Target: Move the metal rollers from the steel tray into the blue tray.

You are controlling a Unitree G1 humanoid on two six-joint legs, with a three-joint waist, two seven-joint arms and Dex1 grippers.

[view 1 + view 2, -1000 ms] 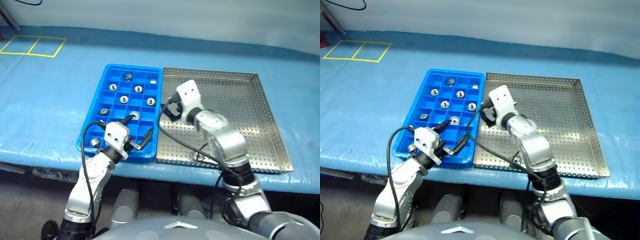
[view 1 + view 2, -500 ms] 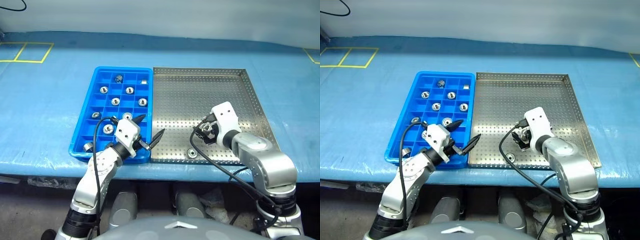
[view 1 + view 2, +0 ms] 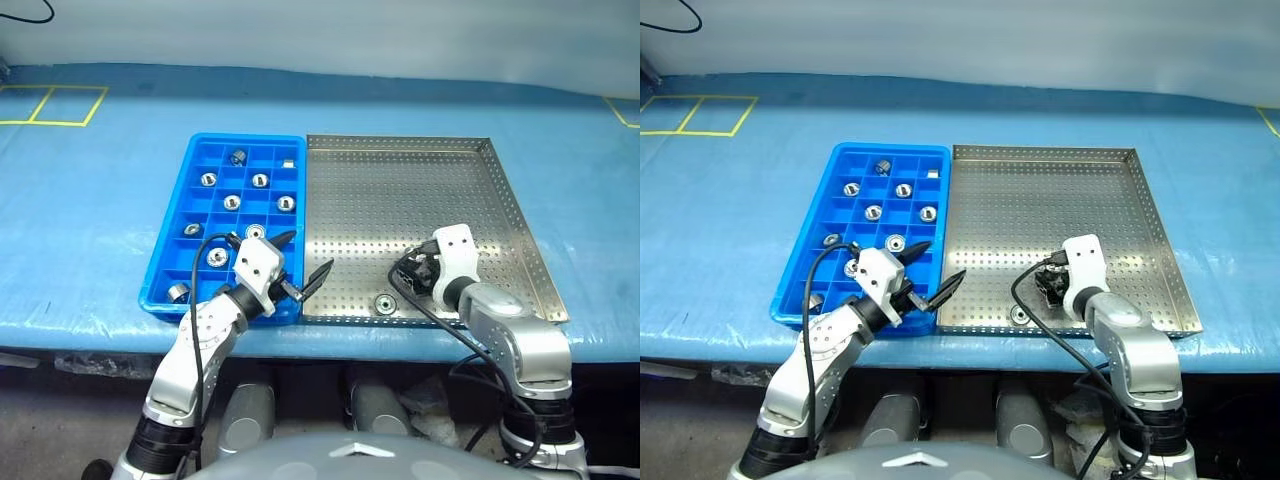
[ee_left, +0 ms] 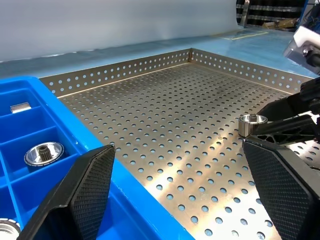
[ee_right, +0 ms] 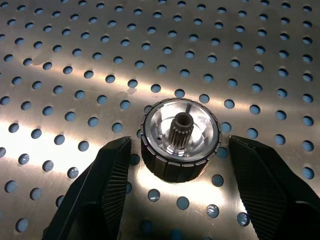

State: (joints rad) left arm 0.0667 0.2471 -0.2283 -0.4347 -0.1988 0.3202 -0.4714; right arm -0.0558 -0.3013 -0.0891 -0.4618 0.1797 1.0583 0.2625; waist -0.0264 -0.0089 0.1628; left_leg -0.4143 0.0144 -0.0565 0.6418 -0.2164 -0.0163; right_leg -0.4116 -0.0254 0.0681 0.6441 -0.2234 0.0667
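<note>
- In the left eye view you see the steel tray (image 3: 420, 190) lying on the blue table cover (image 3: 90, 190), with the blue tray (image 3: 170, 255) touching its left rim.
- Eight or so metal rollers (image 3: 232, 203) sit in separate compartments of the blue tray, left of the steel tray; one roller (image 3: 383, 304) lies on the steel tray's floor, close to its near rim.
- Your left gripper (image 3: 302, 262) hangs over the seam where the blue tray meets the steel tray's near left corner, its two black fingers spread wide with nothing between them.
- Your right gripper (image 3: 410, 275) is low over the steel tray's near part, just right of the lone roller there and behind it; from here you cannot tell how wide it stands.
- In the right eye view you get the same layout: the roller (image 3: 1020, 314) on the steel tray near its front rim, the right gripper (image 3: 1048, 287) just beside it, the left gripper (image 3: 933, 272) wide over the tray's left edge.
- In the left wrist view the left fingers (image 4: 82, 192) stand far apart and empty over the steel tray's left rim; a roller (image 4: 249, 124) stands upright on the perforated floor, with the right gripper's dark fingers close by it.
- In the right wrist view a roller (image 5: 181, 138) stands on end on the steel tray floor, its toothed hub facing the camera. The right fingertips (image 5: 107, 175) flank it, one on each side, with a visible gap to the roller on both sides; nothing is gripped.
</note>
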